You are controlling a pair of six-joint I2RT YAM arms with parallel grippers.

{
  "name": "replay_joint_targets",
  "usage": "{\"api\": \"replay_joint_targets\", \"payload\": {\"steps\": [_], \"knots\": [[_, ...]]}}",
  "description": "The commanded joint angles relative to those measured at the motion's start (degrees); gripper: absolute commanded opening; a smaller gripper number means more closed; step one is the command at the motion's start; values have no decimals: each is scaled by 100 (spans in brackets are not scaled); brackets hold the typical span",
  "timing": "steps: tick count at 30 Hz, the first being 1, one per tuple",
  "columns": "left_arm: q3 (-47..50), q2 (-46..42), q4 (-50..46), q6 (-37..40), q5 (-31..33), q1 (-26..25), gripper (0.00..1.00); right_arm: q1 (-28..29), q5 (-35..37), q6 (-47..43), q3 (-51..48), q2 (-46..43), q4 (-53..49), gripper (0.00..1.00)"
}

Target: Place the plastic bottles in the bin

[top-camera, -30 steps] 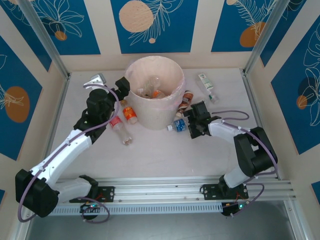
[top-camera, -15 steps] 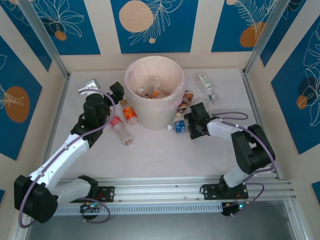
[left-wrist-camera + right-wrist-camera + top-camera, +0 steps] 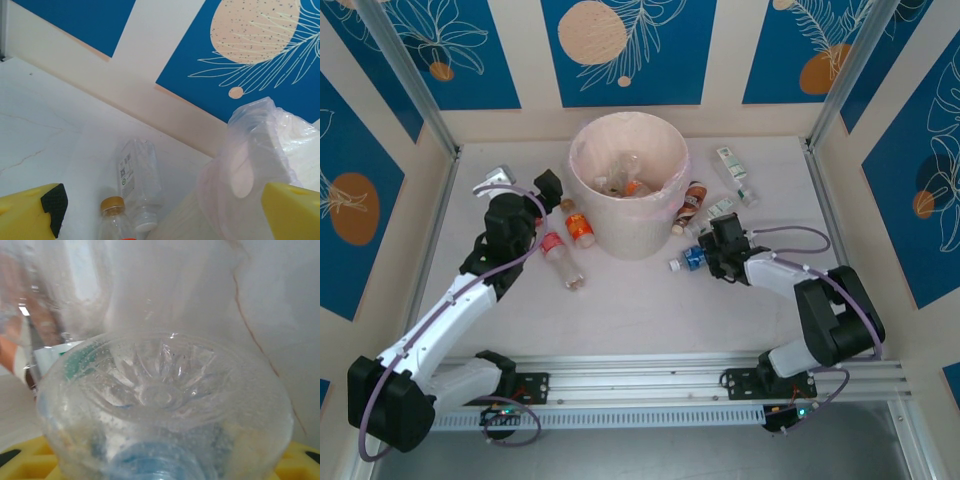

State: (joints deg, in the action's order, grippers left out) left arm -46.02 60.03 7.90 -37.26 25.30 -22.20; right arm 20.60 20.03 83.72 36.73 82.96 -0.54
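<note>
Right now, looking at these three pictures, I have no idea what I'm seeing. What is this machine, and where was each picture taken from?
These are two robot arms bolted at the near edge of a table. The wide picture comes from a camera above and behind them. In it the left gripper hangs beside the bin, a big pale bucket with bottles inside. More lie around it, such as the orange-labelled bottle. The other two pictures come from small cameras on the wrists. The left wrist camera looks between its open yellow fingers at a clear bottle and the bin's plastic liner. The right wrist camera shows, very close, the base of the blue-labelled bottle that the right gripper holds.
</note>
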Motion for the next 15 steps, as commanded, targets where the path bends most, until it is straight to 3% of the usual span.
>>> {"api": "replay_joint_targets", "payload": {"steps": [1, 9, 15], "knots": [[111, -118, 10, -168, 141, 116, 100, -15, 445, -823, 18, -420, 143, 37], [170, -71, 82, -270, 130, 187, 100, -88, 638, -1902, 34, -1252, 187, 31], [216, -36, 183, -235, -15, 207, 100, -321, 254, -2686, -26, -1769, 545, 27]]}}
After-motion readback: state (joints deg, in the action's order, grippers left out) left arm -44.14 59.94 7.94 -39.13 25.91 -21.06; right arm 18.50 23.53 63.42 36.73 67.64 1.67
